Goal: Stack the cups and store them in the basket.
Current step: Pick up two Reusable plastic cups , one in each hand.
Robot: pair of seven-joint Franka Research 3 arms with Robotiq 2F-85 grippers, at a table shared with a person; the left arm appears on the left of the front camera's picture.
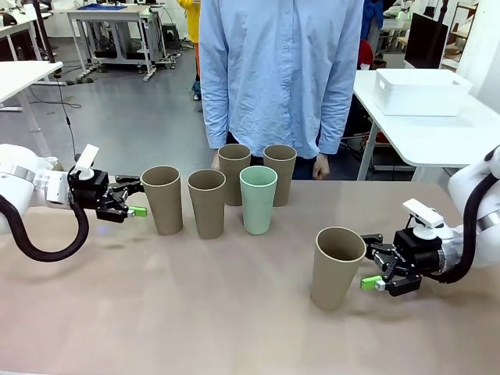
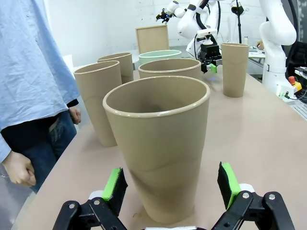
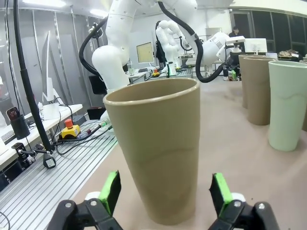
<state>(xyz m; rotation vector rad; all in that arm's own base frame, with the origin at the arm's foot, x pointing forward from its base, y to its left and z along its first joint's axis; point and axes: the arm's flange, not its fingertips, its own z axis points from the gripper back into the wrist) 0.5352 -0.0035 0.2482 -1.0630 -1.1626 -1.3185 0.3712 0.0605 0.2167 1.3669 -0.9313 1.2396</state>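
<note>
On the worktop (image 1: 234, 320) stand six cups. The left end effector (image 1: 134, 197) is open just beside the leftmost tan cup (image 1: 162, 199). The right end effector (image 1: 372, 262) is open just beside the lone tan cup (image 1: 338, 267). They look light, stiff and smooth, so squeeze the middle gently.

Six tapered, handleless cups stood upright, open ends up, none stacked. The mint cup (image 1: 258, 199) stood mid-group. The rear cups (image 1: 233, 173) (image 1: 280, 174), both tan, stood just beside it at 11 and 1 o'clock. Two tan left cups (image 1: 207, 203) (image 1: 162, 199) lined up at 9 o'clock. A lone tan cup (image 1: 337, 267) stood apart at 4 o'clock. The basket (image 1: 419, 94), white and rectangular, sat well apart at 2 o'clock.
</note>
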